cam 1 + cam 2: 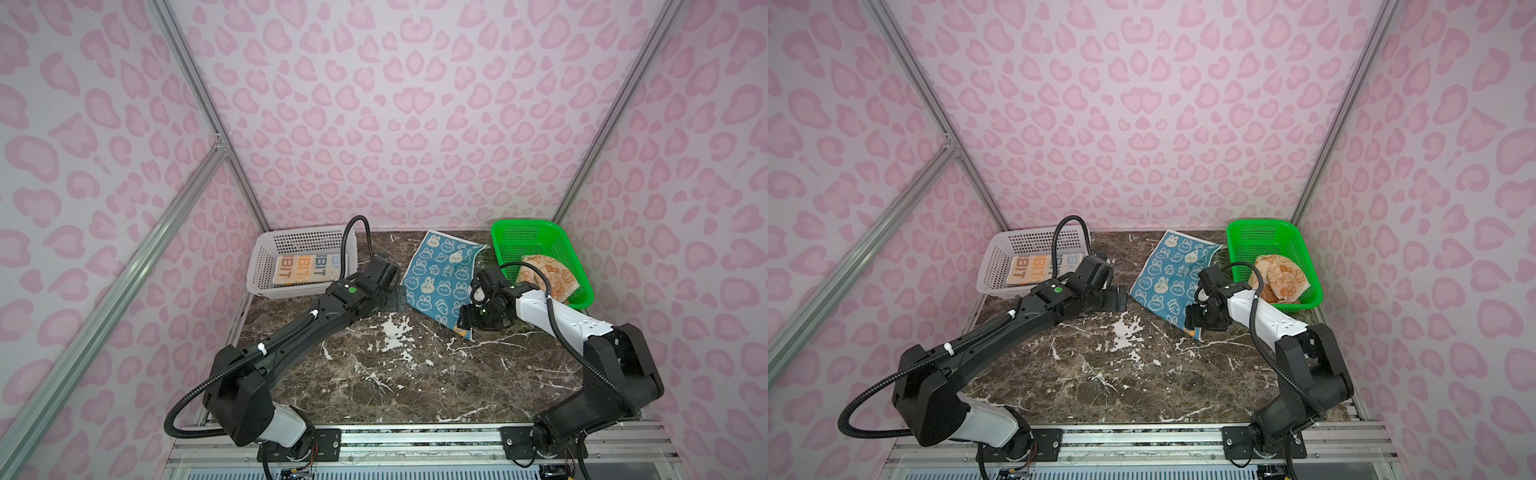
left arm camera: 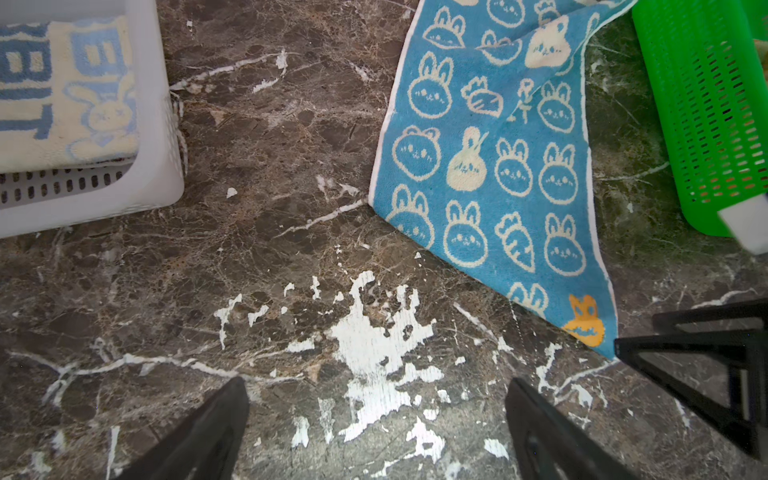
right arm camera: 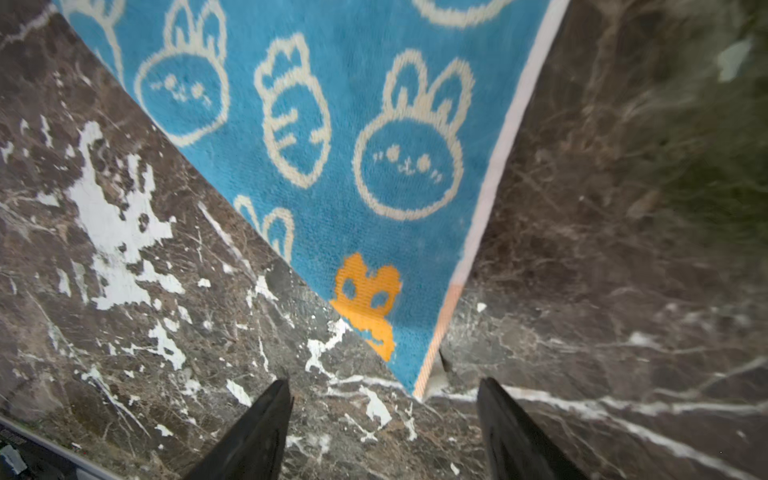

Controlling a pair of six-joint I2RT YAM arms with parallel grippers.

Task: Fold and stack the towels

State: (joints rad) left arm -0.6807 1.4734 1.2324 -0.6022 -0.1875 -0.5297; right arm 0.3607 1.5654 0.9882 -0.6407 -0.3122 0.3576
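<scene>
A teal towel (image 1: 440, 278) (image 1: 1167, 278) with white bunnies lies spread on the marble table; its far corner is slightly rumpled. My right gripper (image 1: 466, 321) (image 3: 382, 384) is open just over the towel's near corner (image 3: 415, 374), with nothing gripped yet. One of its fingers (image 2: 685, 347) shows in the left wrist view beside that corner. My left gripper (image 1: 401, 297) (image 2: 376, 382) is open over bare marble, left of the teal towel (image 2: 490, 166). A folded cream towel (image 1: 299, 270) (image 2: 62, 95) lies in the white basket. An orange towel (image 1: 548, 274) (image 1: 1281, 276) sits crumpled in the green basket.
The white basket (image 1: 307, 243) (image 2: 162, 124) stands at the back left and the green basket (image 1: 523, 232) (image 2: 706, 104) at the back right. Pink patterned walls close in three sides. A metal rail (image 1: 415, 436) runs along the front edge.
</scene>
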